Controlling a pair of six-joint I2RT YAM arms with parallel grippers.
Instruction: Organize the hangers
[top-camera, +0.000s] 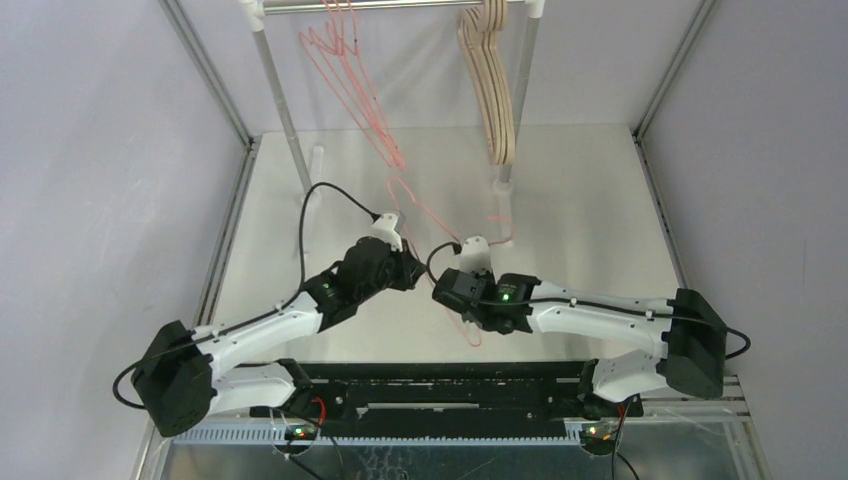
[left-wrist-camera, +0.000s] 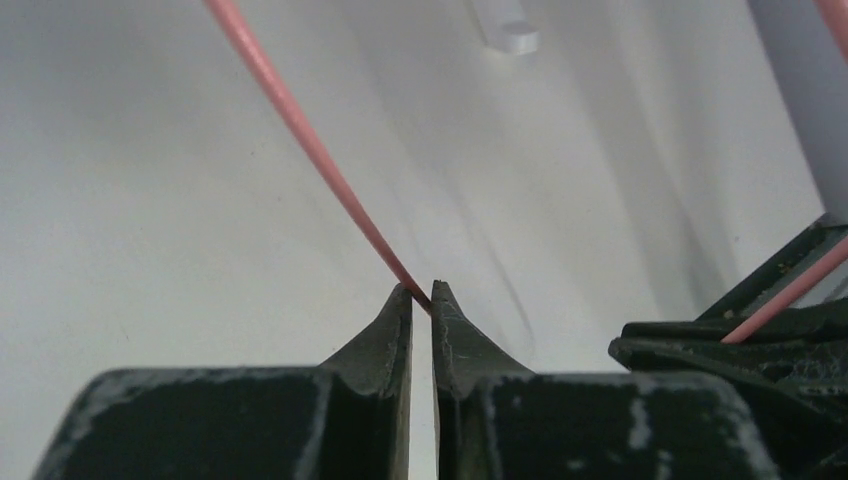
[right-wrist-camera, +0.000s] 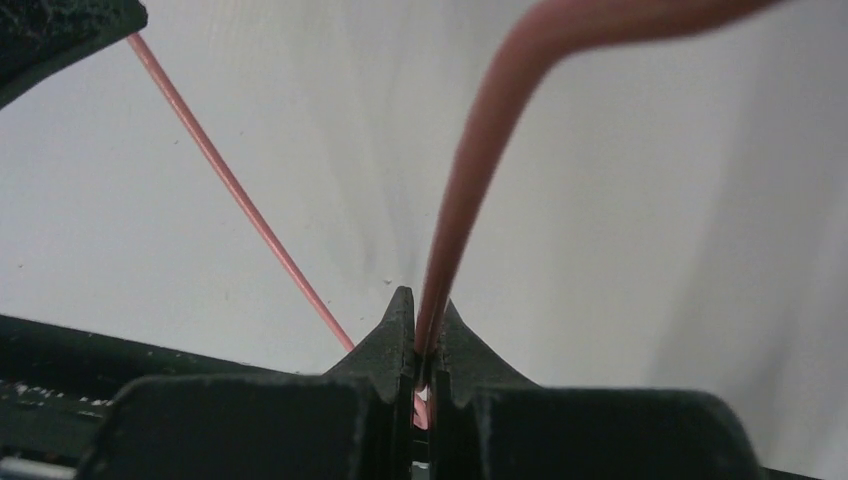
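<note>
One thin pink wire hanger (top-camera: 425, 210) is held low over the white table (top-camera: 580, 200) between both arms. My left gripper (top-camera: 408, 265) pinches its wire (left-wrist-camera: 300, 120) at the very tips (left-wrist-camera: 421, 290), with only a narrow gap between the jaws. My right gripper (top-camera: 447, 290) is shut on another stretch of the same wire (right-wrist-camera: 480, 150), which runs deep between its fingers (right-wrist-camera: 422, 300). More pink wire hangers (top-camera: 340, 60) hang on the left of the rail. Several beige wooden hangers (top-camera: 492, 80) hang on its right.
The silver rail (top-camera: 400, 5) stands on two upright posts (top-camera: 285, 120) (top-camera: 515, 110) at the back of the table. Slanted metal frame bars (top-camera: 205, 70) (top-camera: 675, 70) and grey walls close in both sides. The two grippers are very close together.
</note>
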